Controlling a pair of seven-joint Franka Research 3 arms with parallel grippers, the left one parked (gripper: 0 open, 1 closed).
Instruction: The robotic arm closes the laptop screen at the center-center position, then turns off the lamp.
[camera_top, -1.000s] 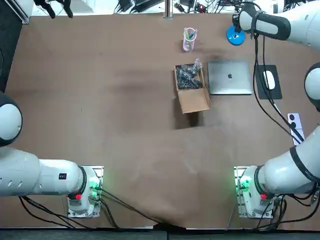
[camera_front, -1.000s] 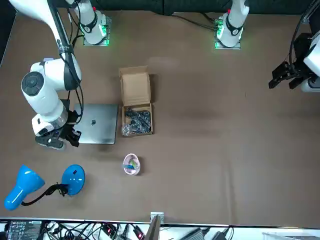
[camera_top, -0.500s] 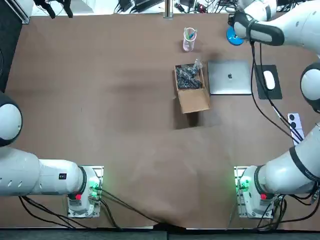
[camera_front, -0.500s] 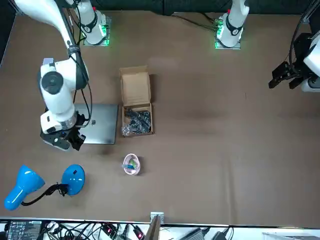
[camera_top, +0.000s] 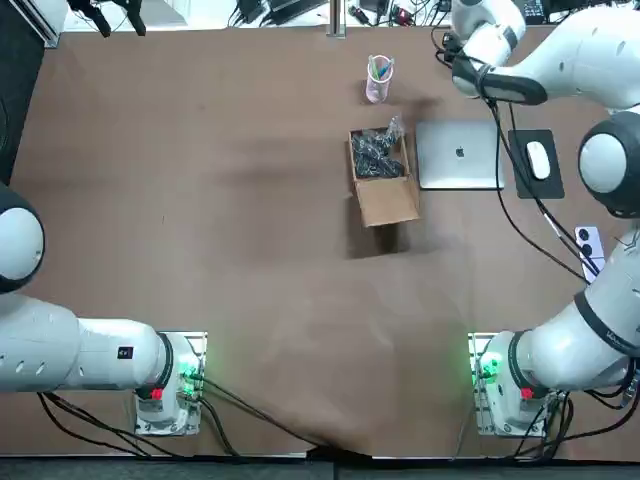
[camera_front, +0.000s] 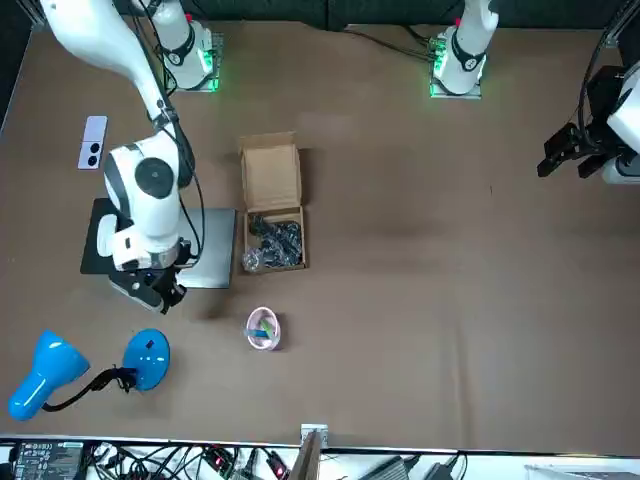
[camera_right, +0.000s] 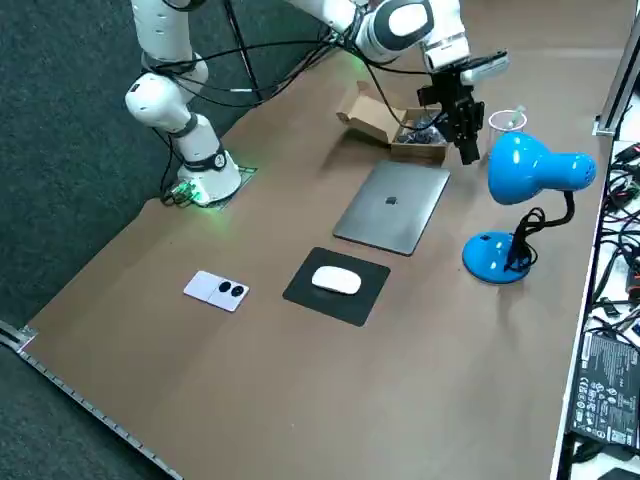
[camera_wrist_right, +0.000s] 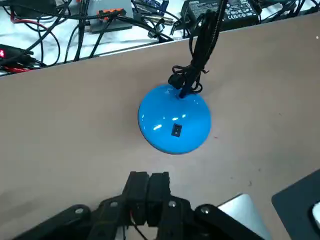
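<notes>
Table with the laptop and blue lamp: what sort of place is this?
Probably a robotics lab: robot arms mounted on the table, tangled cables along its edge, the right gripper hovering near the lamp.

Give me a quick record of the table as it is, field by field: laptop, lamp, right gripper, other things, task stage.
laptop: closed flat, beside the cardboard box
lamp: blue, standing; switch on its base untouched
right gripper: shut, empty, above the table between laptop and lamp base
other things: mouse on a black pad, pink cup
task stage: laptop step done, lamp switch not yet pressed
</notes>
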